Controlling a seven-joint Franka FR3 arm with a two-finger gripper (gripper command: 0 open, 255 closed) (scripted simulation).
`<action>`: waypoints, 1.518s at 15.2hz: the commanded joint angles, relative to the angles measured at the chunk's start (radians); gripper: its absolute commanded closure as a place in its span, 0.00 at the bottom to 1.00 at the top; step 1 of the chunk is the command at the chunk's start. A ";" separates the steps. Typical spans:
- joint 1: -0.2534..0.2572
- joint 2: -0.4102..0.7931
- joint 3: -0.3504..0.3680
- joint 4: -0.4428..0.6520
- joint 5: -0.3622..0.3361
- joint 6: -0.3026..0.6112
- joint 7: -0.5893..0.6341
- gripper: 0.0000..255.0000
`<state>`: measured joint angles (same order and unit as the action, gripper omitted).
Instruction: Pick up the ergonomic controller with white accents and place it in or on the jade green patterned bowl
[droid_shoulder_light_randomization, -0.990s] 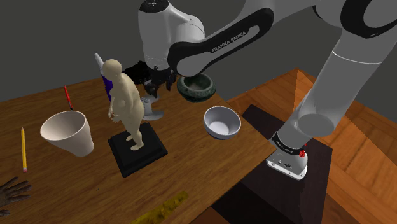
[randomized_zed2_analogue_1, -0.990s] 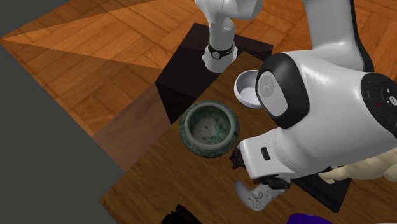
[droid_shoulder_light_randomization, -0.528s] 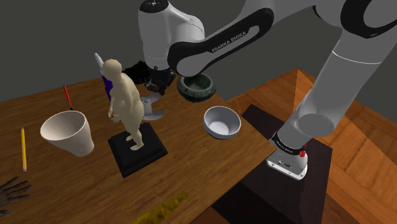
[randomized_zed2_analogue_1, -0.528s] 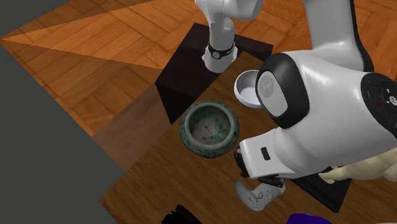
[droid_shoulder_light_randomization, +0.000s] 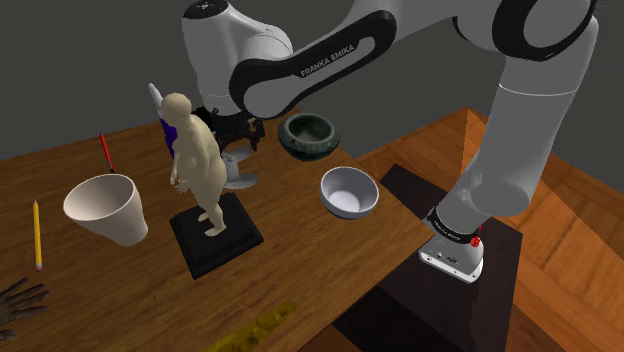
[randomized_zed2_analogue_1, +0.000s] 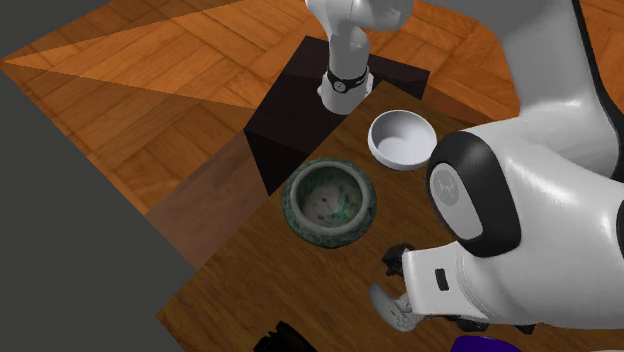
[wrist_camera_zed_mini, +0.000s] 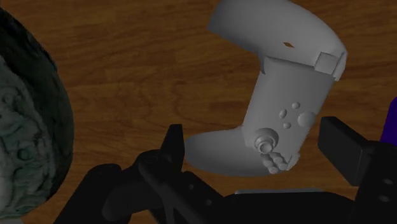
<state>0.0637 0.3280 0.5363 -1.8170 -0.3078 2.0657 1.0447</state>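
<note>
Wrist view: grey controller btwn spread fingers (not clasped)

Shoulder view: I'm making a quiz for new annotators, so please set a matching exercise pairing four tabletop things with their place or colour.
Things:
1. patterned bowl
2. plain bowl
3. figurine
4. pencil

Descriptions:
A. yellow, lying flat near the view's left edge
B. white, by the edge of the table nearest the stand
C. dark green, beyond the white one
D. pale tan, standing on a black base

Pairs: 1-C, 2-B, 3-D, 4-A
</note>
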 joint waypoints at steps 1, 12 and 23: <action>0.035 0.086 -0.001 0.106 0.023 -0.057 0.074 0.00; 0.049 0.148 -0.019 0.086 0.003 0.012 0.109 0.00; 0.049 0.148 -0.019 0.086 0.003 0.013 0.109 1.00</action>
<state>0.1124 0.4733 0.5188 -1.7303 -0.3044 2.0799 1.1534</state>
